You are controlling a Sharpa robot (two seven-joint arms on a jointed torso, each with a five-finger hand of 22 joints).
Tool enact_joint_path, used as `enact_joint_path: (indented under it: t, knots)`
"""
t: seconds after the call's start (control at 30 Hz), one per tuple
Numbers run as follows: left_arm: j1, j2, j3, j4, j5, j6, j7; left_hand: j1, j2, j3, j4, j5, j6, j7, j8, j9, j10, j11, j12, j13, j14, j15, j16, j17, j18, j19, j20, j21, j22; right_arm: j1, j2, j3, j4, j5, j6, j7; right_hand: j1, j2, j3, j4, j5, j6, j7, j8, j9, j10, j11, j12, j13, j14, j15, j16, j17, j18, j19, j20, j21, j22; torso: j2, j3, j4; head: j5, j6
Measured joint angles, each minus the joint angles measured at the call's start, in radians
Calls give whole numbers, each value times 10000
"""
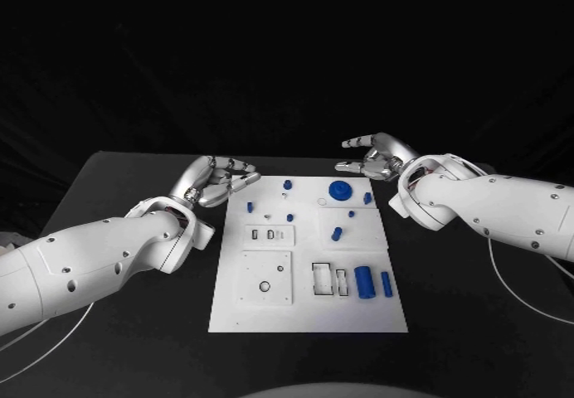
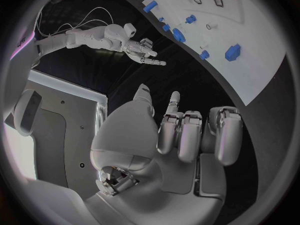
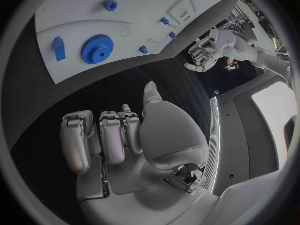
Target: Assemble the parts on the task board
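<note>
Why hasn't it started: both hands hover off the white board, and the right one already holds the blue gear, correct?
Not quite. The right hand holds nothing; the blue gear lies on the white board, as the head view shows. The left hand holds nothing either, beside the board.

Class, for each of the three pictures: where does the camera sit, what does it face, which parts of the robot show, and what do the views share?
Head view: on the robot's head, looking down at the task board; both arms show.
Left wrist view: behind the left hand, facing the board's far end and the right hand.
Right wrist view: behind the right hand, facing the blue gear.
Shared: the board and the gear.
</note>
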Motion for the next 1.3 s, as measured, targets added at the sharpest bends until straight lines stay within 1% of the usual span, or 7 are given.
enact_joint_path:
  t: [0.13, 0.23, 0.37, 0.57, 0.87, 1.13, 1.3]
  knots:
    - [0, -6, 0, -13, 0, 0, 4, 0, 0, 0, 0, 0, 0, 0, 0, 0, 0, 0, 0, 0, 0, 0, 0, 0, 0, 0, 0, 0, 0, -127, 97, -19, -230, -312, 137, 13, -229, -69, -89, 88, 0, 821, 111, 125, 181, 50, -1, -4, -57, -1, 70, 0, -1, -1, 35, 35, 82, 0, 1, -2, -1, -25, 8]
    - [0, -15, 0, -16, 0, 0, 8, 0, 0, 0, 0, 0, 0, 0, 0, 0, 0, 0, 0, -1, 0, 0, 0, -1, 0, 0, 0, 0, 0, -212, 212, -22, -388, -678, 192, 11, -327, -63, -89, 88, 77, 1222, 285, 270, 317, 42, 7, -7, -38, 2, 68, 0, -1, -1, 35, 36, 82, 0, 6, 0, -1, -28, 29]
    - [0, -21, 0, -15, 0, 0, 13, 0, 0, 0, 0, 0, 0, 0, 0, 0, 0, 0, 0, -1, 0, 0, 0, -1, -1, 0, 0, 0, 0, -318, 371, -26, -591, -1291, 208, -31, -327, -64, 63, -63, 137, 1775, 422, 386, 489, 17, -235, -7, -6, 17, -205, -1, -2, -1, 31, 32, 82, 4, 16, 6, 3, -37, 77]
    - [0, -35, 0, -4, -1, 0, 20, 0, 0, 0, 0, 0, 0, 0, 0, 0, 0, 0, 0, -2, 0, 0, 0, -1, -1, 0, 0, 0, 0, -439, 533, -25, -827, -2201, 262, -230, -161, -230, 263, -306, 175, 2007, 553, 386, 531, 51, -269, -5, -7, -18, -239, -5, -3, 0, 30, -74, 82, 7, 22, 12, 6, -53, 97]
    - [-1, -109, 1, 61, -1, 0, 30, 0, -1, 0, 0, 0, 0, 0, 0, 0, 0, 0, 0, -3, 0, 0, 0, -1, 0, 0, 0, 0, 8, -604, 752, -25, -1066, -3107, 392, -654, 182, -350, 550, -719, 233, 2473, 445, 386, 550, 51, -269, 12, 5, 18, -275, -5, -4, 0, 31, -73, 81, 6, 22, 7, -22, -74, -2]
    - [-1, -158, 2, 70, -2, 0, 35, 0, -1, 0, 0, 0, 0, 0, 0, 0, 0, 0, 0, -3, 0, 0, 0, -1, -1, 0, 0, 0, 7, -655, 907, -24, -1247, -3543, 512, -981, 382, -318, 687, -910, 233, 2596, 321, 385, 500, 15, -307, 62, 6, 19, -345, -6, -5, 1, 30, -144, 80, 6, 15, 6, 12, -136, -35]
    - [-1, -161, 2, 82, -2, 0, 36, 0, -1, 0, 0, 0, 0, 0, 0, 0, 0, 0, 0, -3, 0, 0, 0, -2, 0, 0, 0, 0, 7, -719, 1037, -22, -1440, -3716, 597, -1164, 404, -313, 734, -956, 233, 2632, 356, 385, 470, 36, -327, 35, 6, 19, -345, -6, -5, 2, 30, -144, 80, 5, 10, 0, 18, -119, -68]
